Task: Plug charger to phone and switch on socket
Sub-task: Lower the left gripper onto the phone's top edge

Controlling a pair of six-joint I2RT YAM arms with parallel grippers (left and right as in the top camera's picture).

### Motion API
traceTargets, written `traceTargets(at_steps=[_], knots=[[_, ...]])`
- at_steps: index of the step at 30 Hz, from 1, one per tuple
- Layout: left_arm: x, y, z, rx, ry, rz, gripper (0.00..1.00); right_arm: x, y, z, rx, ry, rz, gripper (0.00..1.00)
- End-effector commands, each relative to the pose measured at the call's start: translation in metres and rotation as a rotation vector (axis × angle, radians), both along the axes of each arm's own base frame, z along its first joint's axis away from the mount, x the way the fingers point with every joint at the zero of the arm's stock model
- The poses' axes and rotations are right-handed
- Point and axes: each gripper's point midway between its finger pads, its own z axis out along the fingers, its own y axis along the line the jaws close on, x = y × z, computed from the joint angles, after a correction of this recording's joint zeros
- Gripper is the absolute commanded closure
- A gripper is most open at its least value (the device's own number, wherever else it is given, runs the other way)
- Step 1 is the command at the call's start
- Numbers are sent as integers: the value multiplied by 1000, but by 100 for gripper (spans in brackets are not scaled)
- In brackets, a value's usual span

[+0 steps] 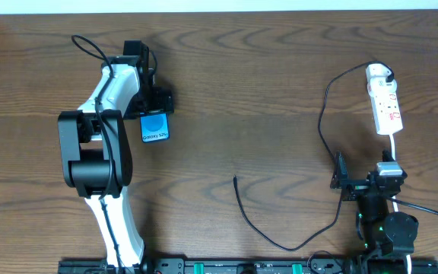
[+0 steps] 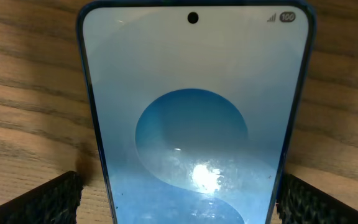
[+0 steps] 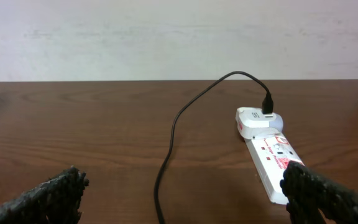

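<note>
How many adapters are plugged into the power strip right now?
1. The white adapter sits at the far end of the socket, black cable attached; the other outlets look empty from overhead.

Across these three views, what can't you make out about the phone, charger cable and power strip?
- Slim blue-screened smartphone: charging port. Overhead, left gripper covers one end; left wrist frame cuts off the lower edge.
- Narrow white power strip: switch positions. Too small overhead; right wrist view, a finger hides its near end.
- Thin black charger cable's plug tip: too small overhead.
</note>
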Motion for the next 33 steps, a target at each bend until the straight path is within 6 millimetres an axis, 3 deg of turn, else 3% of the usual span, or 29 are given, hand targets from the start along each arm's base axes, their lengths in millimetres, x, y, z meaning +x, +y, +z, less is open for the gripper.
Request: traceTargets(at_steps=[1,33], knots=[[-4,2,-8,12,17,11,1,0,1,0,6,0,2,1],[-11,3,-19,15,30,10,2,0,1,0,6,0,2,1]])
